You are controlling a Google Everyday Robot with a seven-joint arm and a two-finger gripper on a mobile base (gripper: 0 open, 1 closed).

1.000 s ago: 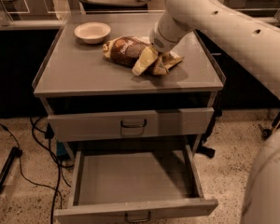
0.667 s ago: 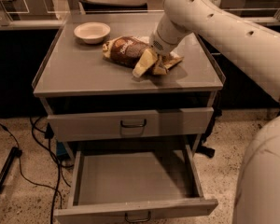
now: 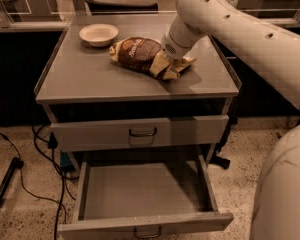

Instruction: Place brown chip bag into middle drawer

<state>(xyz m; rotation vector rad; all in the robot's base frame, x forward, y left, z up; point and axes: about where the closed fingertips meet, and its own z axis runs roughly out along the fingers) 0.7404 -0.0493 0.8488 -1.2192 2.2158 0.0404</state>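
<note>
The brown chip bag (image 3: 136, 52) lies on its side on the grey cabinet top (image 3: 90, 79), glossy dark brown with tan-gold ends. My gripper (image 3: 166, 66) is down on the bag's right end and hides part of it. The white arm reaches in from the upper right. The middle drawer (image 3: 145, 190) is pulled out below, at the front of the cabinet. Its flat grey tray is bare and its dark loop handle (image 3: 147, 232) is at the bottom edge of the view.
A small round cream bowl (image 3: 98, 34) stands on the top, left of the bag. A shut drawer front with a handle (image 3: 142, 132) sits above the open drawer. Cables (image 3: 45, 169) run over the speckled floor at the left. My base (image 3: 285, 194) fills the lower right.
The arm's upper links have shifted slightly. The gripper stays on the bag's right end, and the bag has not visibly moved.
</note>
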